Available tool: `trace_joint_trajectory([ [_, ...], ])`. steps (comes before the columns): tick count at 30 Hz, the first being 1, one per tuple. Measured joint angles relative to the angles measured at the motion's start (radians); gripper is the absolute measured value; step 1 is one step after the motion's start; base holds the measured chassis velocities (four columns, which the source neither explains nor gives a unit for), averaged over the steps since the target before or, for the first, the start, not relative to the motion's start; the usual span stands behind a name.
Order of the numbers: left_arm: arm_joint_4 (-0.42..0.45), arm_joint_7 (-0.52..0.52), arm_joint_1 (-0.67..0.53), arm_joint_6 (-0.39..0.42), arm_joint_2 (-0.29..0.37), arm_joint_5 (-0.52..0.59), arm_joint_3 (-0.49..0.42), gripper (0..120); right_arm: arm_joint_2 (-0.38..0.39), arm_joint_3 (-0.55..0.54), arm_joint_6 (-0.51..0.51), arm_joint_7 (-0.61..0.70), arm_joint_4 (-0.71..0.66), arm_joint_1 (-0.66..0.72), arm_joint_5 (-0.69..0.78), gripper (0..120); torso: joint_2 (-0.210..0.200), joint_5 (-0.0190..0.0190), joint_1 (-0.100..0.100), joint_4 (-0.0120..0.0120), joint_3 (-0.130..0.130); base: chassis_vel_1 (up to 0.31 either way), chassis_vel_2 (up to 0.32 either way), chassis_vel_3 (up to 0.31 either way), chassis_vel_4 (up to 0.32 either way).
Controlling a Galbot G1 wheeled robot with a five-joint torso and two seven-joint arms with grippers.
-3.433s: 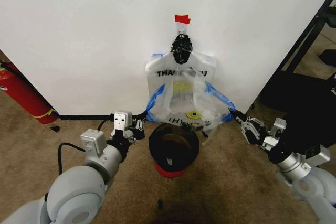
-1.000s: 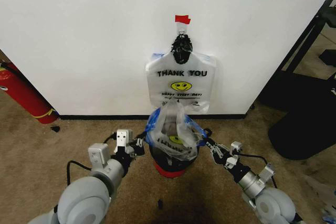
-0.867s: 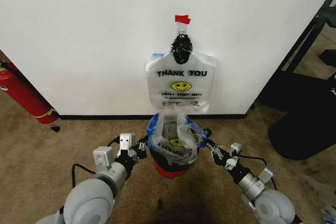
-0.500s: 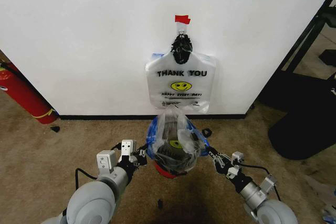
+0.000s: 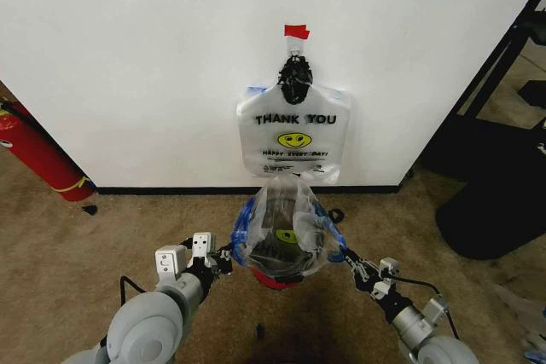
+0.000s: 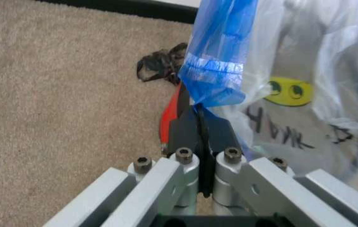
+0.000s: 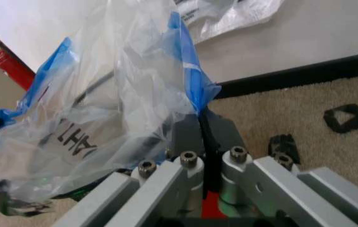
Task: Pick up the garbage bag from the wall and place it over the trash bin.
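The garbage bag (image 5: 286,229) is a crinkly translucent white bag with blue handle loops, spread over the trash bin (image 5: 275,280), whose dark mesh shows through the plastic above its red base. My left gripper (image 5: 227,254) is shut on the bag's left blue loop (image 6: 220,52), low beside the bin. My right gripper (image 5: 345,257) is shut on the right blue loop (image 7: 191,80) on the bin's other side. In the left wrist view the black fingers (image 6: 188,135) pinch the blue plastic, with the bin's red base (image 6: 169,118) just behind. The wall (image 5: 128,66) rises behind.
A flat bundle of the same bags (image 5: 294,138) hangs on the wall under a black knot (image 5: 295,79) and red tape (image 5: 296,31). A red fire extinguisher (image 5: 34,155) leans at the left. A large black object (image 5: 495,210) sits at the right. Small black scraps (image 7: 346,118) lie on the carpet.
The bag came away from the wall bundle and down onto the bin. In the last second both grippers sank lower and nearer me, drawing the bag's mouth further down the bin.
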State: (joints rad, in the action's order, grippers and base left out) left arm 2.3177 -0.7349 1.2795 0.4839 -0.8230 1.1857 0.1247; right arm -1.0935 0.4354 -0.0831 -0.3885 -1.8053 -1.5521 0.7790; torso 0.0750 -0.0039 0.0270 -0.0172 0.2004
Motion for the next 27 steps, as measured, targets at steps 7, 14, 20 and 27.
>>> trace_joint_trajectory([
  [7,-0.063,0.001,-0.017,0.006,-0.013,0.02,-0.017,0,-0.005,-0.022,-0.001,0.001,0.041,0.025,-0.014,0,0.0,0.0,0.0,0.0,0.0,0.0,0.0,0.0,0.0],
  [14,-0.077,0.005,-0.012,0.012,-0.007,0.024,-0.03,0,-0.002,-0.042,-0.001,0.0,0.072,0.04,-0.025,0,0.0,0.0,0.0,0.0,0.0,0.0,0.0,0.0,0.0],
  [20,-0.077,0.005,0.001,0.016,0.006,0.029,-0.033,0,-0.006,-0.059,-0.001,-0.001,0.089,0.051,-0.039,0,0.0,0.0,0.0,0.0001,0.0,0.0,0.0,0.0,0.0],
  [27,-0.074,0.012,0.021,0.021,0.031,0.03,-0.026,0,-0.003,-0.073,-0.003,-0.005,0.104,0.054,-0.052,0,0.0,0.0,0.0,0.0,0.0,0.0,0.0,0.0,0.0],
])
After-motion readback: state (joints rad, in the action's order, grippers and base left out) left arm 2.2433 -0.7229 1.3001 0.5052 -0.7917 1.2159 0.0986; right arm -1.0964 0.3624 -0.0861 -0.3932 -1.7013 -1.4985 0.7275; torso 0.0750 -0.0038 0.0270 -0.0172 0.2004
